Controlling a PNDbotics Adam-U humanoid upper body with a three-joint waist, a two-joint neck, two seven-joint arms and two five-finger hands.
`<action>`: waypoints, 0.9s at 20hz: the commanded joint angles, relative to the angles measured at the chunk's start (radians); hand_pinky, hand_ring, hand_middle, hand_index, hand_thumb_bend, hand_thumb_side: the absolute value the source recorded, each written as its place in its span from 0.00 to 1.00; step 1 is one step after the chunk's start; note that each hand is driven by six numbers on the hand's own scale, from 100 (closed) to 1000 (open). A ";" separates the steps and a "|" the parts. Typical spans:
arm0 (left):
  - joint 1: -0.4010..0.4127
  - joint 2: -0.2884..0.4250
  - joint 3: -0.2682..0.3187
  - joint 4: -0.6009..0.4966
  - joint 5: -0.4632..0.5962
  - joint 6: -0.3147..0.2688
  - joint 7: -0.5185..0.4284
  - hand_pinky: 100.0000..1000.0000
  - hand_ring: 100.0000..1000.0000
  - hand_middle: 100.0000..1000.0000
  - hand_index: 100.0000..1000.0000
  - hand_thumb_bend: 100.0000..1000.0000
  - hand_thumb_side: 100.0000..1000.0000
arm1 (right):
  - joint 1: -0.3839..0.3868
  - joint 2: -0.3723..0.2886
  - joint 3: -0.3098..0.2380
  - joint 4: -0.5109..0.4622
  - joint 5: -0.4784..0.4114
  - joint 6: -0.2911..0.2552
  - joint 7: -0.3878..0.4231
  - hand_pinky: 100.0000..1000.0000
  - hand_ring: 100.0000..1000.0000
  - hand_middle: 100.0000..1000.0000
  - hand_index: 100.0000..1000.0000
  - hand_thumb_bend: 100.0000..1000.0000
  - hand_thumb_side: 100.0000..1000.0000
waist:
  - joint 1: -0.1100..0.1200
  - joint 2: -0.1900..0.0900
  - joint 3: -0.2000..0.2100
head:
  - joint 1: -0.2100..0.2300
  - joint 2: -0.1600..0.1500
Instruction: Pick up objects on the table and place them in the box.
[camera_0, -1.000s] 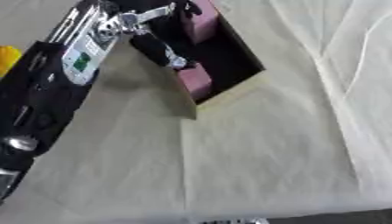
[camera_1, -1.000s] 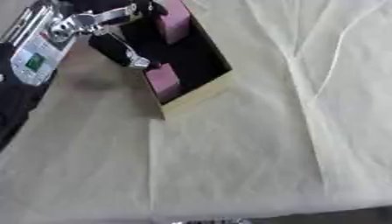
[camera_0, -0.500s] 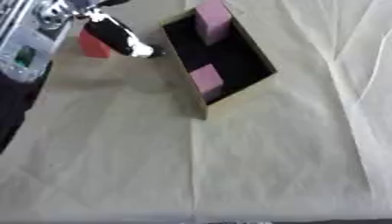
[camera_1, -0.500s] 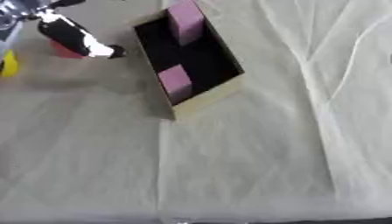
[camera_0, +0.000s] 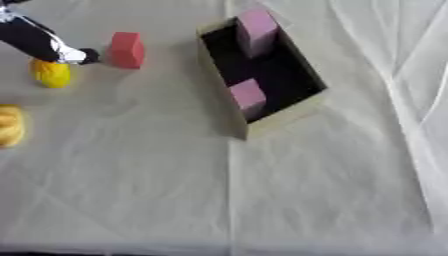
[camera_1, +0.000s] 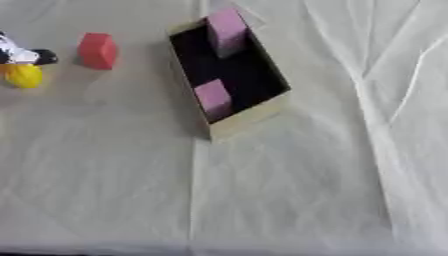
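Step in hand, by my reading: the reach for the next object, with nothing lifted yet. Box (camera_0: 262, 75) lies askew at upper centre on the cloth-covered desk (camera_0: 262, 200), open top, dark inside. Two pink blocks are already in it: one at the far end (camera_0: 257, 27), one at the near end (camera_0: 248, 97).

Left hand (camera_0: 39, 42) enters from the upper left corner. Only a dark finger with a pale band behind its tip shows, pointing toward the red block (camera_0: 127, 50). The tip lies just beside the block's left face; contact or a small gap, I cannot tell. No curl of the fingers round anything is visible, and nothing is held; how wide the rest of the fingers stand is out of view. Right hand shows in neither view.

Red block stands on the desk left of the box, apart from its wall. Yellow rounded object (camera_0: 51, 74) sits just below the fingertip, close to it. A second yellow-orange object (camera_0: 10, 125) lies at the left edge, partly cut off.

Next move, as I judge it: bring the fingers round the yellow rounded object, thumb opposite, close on it, lift clear, then carry right over the box's near wall and release into the dark gap between the pink blocks. Risk: knocking the red block over, or nudging the yellow object.
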 joint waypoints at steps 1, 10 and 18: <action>0.004 0.058 0.030 0.030 -0.007 0.010 0.002 0.82 0.78 0.75 0.86 0.55 0.29 | -0.004 -0.028 -0.016 -0.016 0.009 0.000 -0.006 0.85 0.73 0.76 0.83 0.00 0.77 | -0.020 -0.034 0.003 | 0.024 0.004; 0.027 0.080 0.045 0.133 -0.044 -0.004 -0.001 0.83 0.79 0.76 0.87 0.58 0.23 | 0.004 -0.023 -0.012 -0.016 0.017 0.001 -0.002 0.85 0.73 0.76 0.83 0.00 0.77 | -0.034 -0.029 0.009 | 0.050 0.004; -0.018 0.042 0.051 0.226 -0.021 -0.088 0.074 0.85 0.81 0.77 0.87 0.57 0.13 | 0.004 -0.017 -0.007 -0.016 0.021 0.008 0.002 0.85 0.73 0.76 0.83 0.00 0.78 | -0.039 -0.024 0.007 | 0.043 0.004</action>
